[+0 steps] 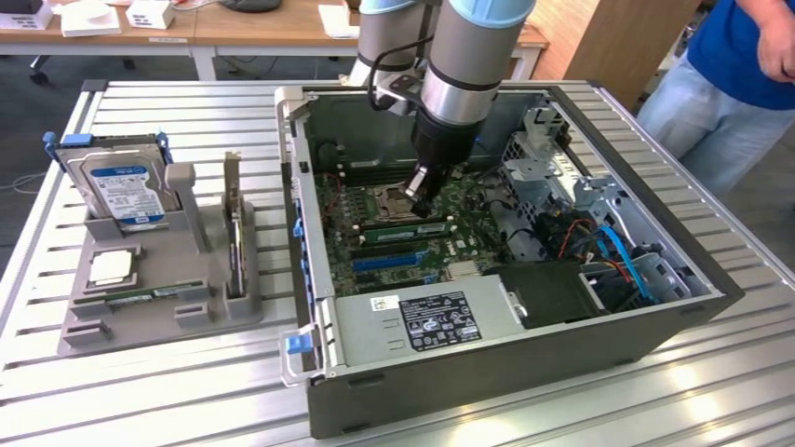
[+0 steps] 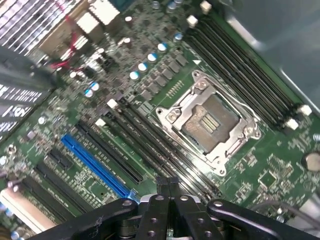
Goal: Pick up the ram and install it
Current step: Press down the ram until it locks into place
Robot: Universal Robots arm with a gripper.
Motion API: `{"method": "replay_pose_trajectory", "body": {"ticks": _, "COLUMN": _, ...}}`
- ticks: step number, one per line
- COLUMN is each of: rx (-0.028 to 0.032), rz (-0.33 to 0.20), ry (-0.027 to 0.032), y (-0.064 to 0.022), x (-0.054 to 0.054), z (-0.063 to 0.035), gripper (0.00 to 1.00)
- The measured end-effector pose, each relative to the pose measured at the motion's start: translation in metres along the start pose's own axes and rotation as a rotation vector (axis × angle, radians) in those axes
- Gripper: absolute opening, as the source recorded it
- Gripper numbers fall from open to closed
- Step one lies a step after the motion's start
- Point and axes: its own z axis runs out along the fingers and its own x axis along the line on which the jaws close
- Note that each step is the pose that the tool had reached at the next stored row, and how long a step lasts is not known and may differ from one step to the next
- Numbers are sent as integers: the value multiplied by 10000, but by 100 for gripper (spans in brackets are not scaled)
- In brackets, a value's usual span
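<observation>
Though shut, pincer [image 1: 424,207] over motherboard [image 1: 466,244]

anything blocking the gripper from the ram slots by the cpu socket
Nothing visible does: the shut gripper sits right above the dark memory slots beside the CPU socket, with no cable or card crossing them.

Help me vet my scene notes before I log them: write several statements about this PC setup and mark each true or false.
1. The gripper is down inside the open computer case. True.
2. Its fingers are spread wide. False: they are shut together.
3. The hard drive stands in the grey holder beside the case. True.
4. A cooler covers the CPU socket. False: the socket is bare.
5. A person stands at the exterior view's left. False: at its right.
</observation>
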Motion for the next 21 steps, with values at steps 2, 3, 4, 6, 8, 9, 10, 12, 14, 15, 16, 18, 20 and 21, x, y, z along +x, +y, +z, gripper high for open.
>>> {"method": "replay_pose_trajectory", "body": {"ticks": 2, "rx": 11, "rz": 354, "ry": -15, "y": 0, "x": 0, "z": 1, "gripper": 10}}
{"method": "replay_pose_trajectory", "body": {"ticks": 3, "rx": 16, "rz": 525, "ry": -23, "y": 0, "x": 0, "z": 1, "gripper": 10}}
{"method": "replay_pose_trajectory", "body": {"ticks": 4, "rx": 21, "rz": 698, "ry": -30, "y": 0, "x": 0, "z": 2, "gripper": 10}}
{"method": "replay_pose_trajectory", "body": {"ticks": 6, "rx": 31, "rz": 1040, "ry": -46, "y": 0, "x": 0, "z": 2, "gripper": 10}}
{"method": "replay_pose_trajectory", "body": {"ticks": 8, "rx": 41, "rz": 1389, "ry": -60, "y": 0, "x": 0, "z": 3, "gripper": 10}}
{"method": "replay_pose_trajectory", "body": {"ticks": 9, "rx": 47, "rz": 1570, "ry": -69, "y": 0, "x": 0, "z": 3, "gripper": 10}}
{"method": "replay_pose_trajectory", "body": {"ticks": 10, "rx": 52, "rz": 1743, "ry": -76, "y": 0, "x": 0, "z": 4, "gripper": 10}}
{"method": "replay_pose_trajectory", "body": {"ticks": 12, "rx": 62, "rz": 2085, "ry": -91, "y": 0, "x": 0, "z": 5, "gripper": 10}}
{"method": "replay_pose_trajectory", "body": {"ticks": 14, "rx": 73, "rz": 2425, "ry": -106, "y": 0, "x": 0, "z": 5, "gripper": 10}}
{"method": "replay_pose_trajectory", "body": {"ticks": 15, "rx": 78, "rz": 2612, "ry": -114, "y": 0, "x": 0, "z": 6, "gripper": 10}}
{"method": "replay_pose_trajectory", "body": {"ticks": 16, "rx": 83, "rz": 2781, "ry": -121, "y": 0, "x": 0, "z": 6, "gripper": 10}}
{"method": "replay_pose_trajectory", "body": {"ticks": 18, "rx": 94, "rz": 3122, "ry": -136, "y": -1, "x": 0, "z": 6, "gripper": 10}}
{"method": "replay_pose_trajectory", "body": {"ticks": 20, "rx": 105, "rz": 3463, "ry": -150, "y": -1, "x": 1, "z": 7, "gripper": 10}}
{"method": "replay_pose_trajectory", "body": {"ticks": 21, "rx": 110, "rz": 3633, "ry": -158, "y": -1, "x": 1, "z": 7, "gripper": 10}}
